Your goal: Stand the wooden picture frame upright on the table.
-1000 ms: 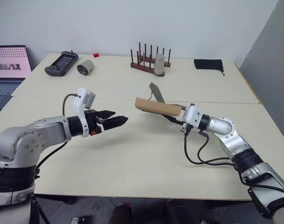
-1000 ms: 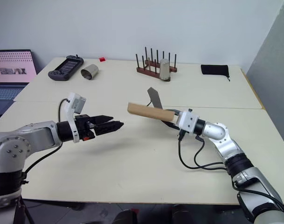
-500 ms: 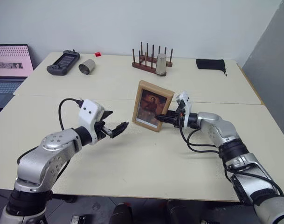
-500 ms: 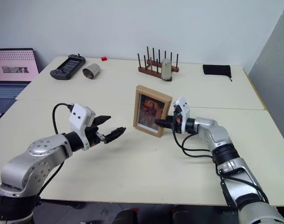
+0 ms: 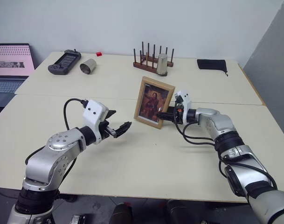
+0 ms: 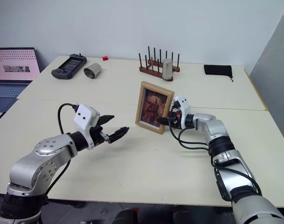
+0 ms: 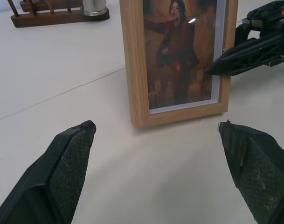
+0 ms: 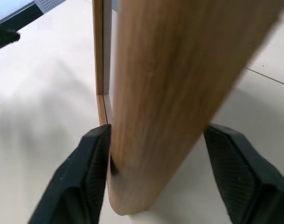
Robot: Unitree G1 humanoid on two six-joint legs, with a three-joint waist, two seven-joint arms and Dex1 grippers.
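Picture frame is standing upright on the tabletop, portrait facing the robot. Right claw sits at its right edge, one finger touching, the other off, so released. Left claw hangs spread wide, well short of it.

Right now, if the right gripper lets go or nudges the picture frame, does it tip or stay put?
The wooden picture frame stands tall and narrow on its short edge, so it probably tips easily if nudged near the top. It looks rigid, with wood edges, so it should not flex. The right gripper straddles its side edge, one finger apart from the wood; on the smooth table a low push might slide it.
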